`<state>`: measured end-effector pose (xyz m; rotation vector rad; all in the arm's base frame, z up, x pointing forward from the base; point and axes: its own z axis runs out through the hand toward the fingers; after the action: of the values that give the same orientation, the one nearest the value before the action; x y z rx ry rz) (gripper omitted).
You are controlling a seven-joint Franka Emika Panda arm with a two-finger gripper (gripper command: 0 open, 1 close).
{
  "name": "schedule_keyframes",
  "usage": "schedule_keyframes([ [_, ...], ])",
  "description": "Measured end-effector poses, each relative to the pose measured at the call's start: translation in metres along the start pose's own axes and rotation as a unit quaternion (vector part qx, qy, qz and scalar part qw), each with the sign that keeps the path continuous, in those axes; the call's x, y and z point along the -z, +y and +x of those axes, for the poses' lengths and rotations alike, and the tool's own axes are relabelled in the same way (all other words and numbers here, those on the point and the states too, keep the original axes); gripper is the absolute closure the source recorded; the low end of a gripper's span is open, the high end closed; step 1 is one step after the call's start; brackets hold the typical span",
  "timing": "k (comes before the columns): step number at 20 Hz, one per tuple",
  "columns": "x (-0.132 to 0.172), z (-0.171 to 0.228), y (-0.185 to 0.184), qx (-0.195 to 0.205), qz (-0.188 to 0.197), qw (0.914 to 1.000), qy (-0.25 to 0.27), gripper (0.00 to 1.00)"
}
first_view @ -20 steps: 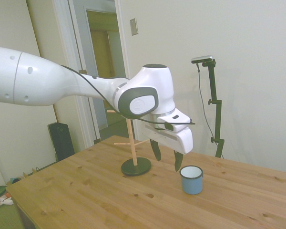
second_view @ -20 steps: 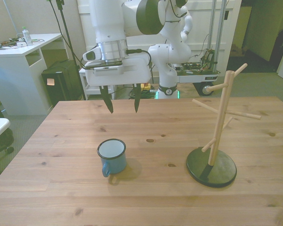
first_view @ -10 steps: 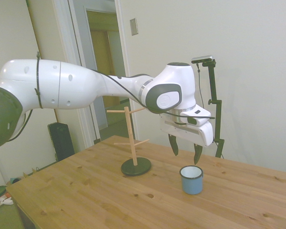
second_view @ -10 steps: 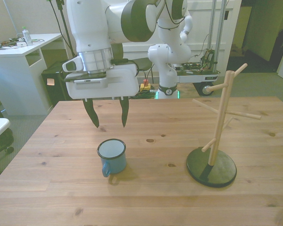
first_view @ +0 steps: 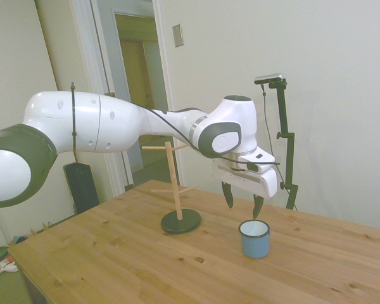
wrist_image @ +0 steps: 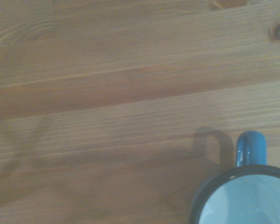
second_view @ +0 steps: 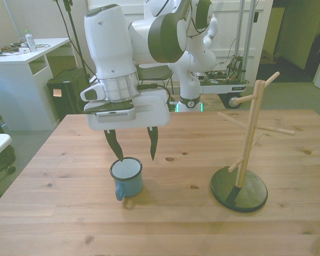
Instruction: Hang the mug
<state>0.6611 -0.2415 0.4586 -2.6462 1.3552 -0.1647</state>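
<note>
One blue mug [second_view: 127, 178] upright on table [second_view: 288, 224], claw [second_view: 133, 153] spread apart just above its rim

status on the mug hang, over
Gripper open, above the mug, not touching. Mug upright on the table, handle toward the camera in the front view. Peg rack off to the front view's right, nothing between.

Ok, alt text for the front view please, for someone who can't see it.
A white robot arm's open tool hangs just above an upright light-blue mug on a wooden table. A wooden mug tree on a dark round base stands toward the front view's right, its pegs bare.
</note>
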Motion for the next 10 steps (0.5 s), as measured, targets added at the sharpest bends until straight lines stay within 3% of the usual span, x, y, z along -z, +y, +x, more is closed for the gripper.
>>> schedule_keyframes([
  [10,-0.02,-0.001,0.004,-0.009,-0.004,0.9999,-0.003,0.0],
])
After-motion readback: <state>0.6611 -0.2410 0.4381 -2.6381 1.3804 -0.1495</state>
